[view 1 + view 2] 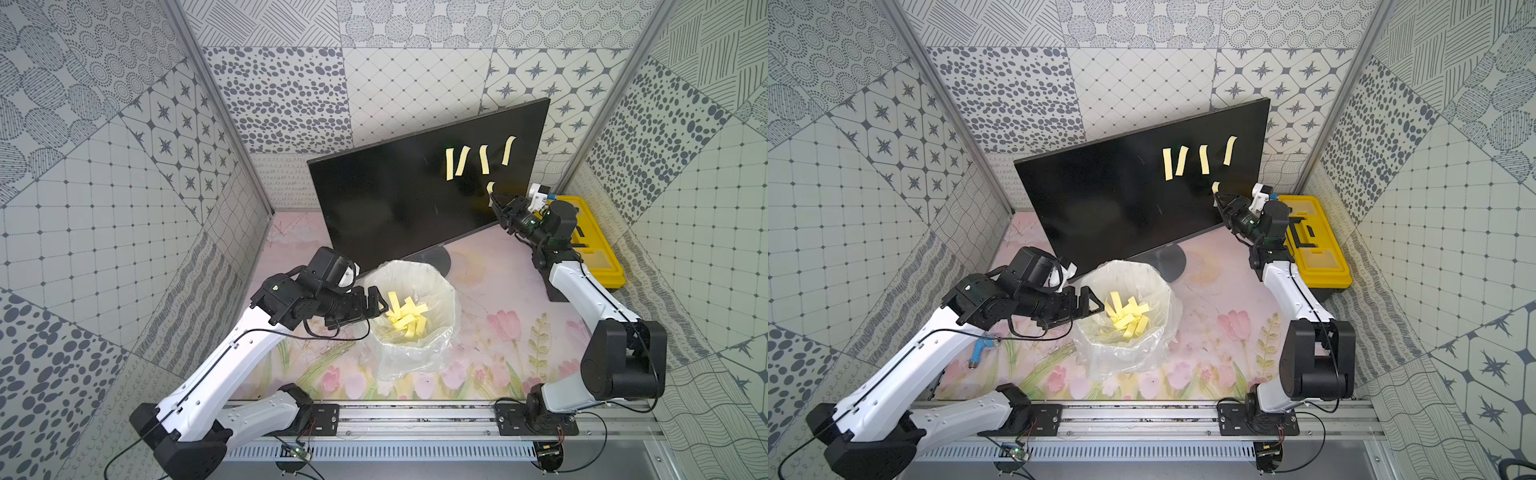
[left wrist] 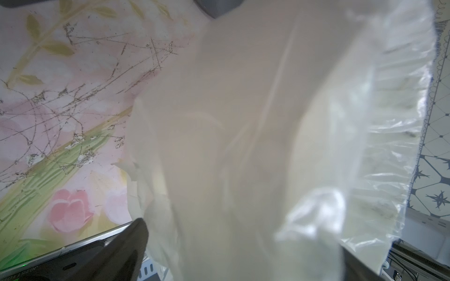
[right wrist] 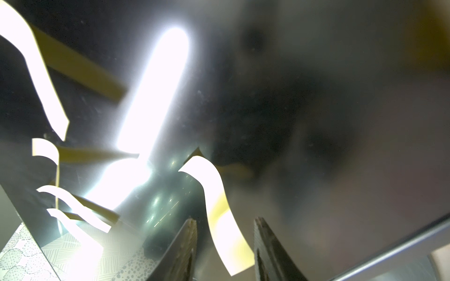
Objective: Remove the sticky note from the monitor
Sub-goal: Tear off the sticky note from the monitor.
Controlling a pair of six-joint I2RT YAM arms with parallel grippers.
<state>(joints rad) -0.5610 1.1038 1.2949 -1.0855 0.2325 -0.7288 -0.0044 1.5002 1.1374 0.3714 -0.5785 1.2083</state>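
Right gripper (image 3: 225,219) straddles a sticky note (image 3: 204,172) on the monitor (image 1: 395,199).
Its jaws stand apart, not pinching; the note sits at the screen's 3 o'clock. Left gripper (image 1: 380,307), spread, is at the bin's (image 1: 453,291) 9 o'clock.

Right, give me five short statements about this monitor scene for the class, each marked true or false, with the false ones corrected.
1. Four yellow notes sit in a row high on the monitor. True.
2. The bin is empty. False: yellow strips lie inside it.
3. The right arm's jaws are clamped shut on the low note. False: they stand apart, one on each side of it.
4. A yellow toolbox stands near the monitor. True.
5. The left arm's jaws touch the screen. False: they are over the bin's rim.
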